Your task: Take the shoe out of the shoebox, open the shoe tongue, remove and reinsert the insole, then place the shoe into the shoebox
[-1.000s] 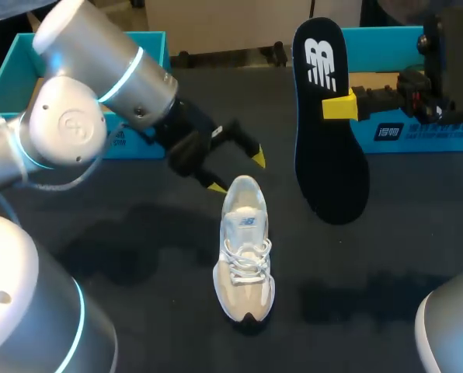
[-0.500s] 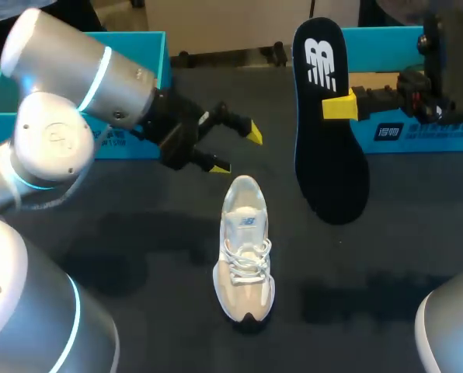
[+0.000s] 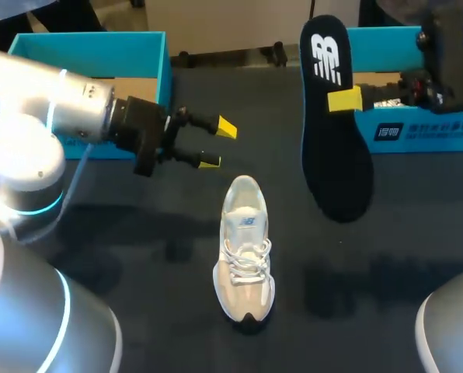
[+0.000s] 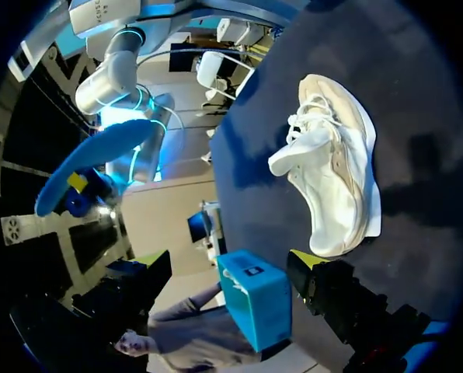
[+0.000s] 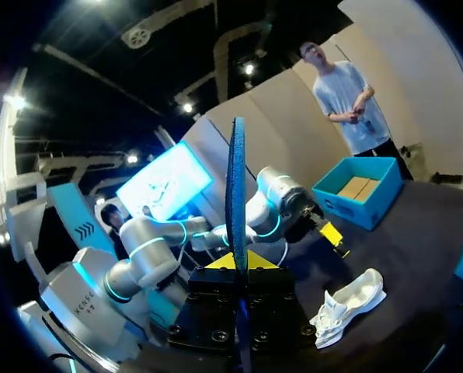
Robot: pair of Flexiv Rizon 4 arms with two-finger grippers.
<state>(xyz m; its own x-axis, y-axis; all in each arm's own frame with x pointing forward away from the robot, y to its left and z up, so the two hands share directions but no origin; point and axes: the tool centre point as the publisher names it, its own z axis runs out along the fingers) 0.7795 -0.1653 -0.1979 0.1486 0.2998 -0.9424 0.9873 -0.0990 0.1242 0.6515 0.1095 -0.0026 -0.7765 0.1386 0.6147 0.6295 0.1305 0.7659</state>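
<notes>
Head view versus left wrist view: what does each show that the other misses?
Only the head view shows the insole's dark printed face. Only the left wrist view shows the insole's blue back and the shoe's side. Both show the white shoe on the table and the right claw holding the insole.

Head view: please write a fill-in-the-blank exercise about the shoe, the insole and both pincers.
1. The right pincer is shut on the dark ___.
2. The left pincer is ___ and holds nothing.
3. The white shoe stands on the ___, outside both boxes.
Missing words: insole; open; table.
</notes>
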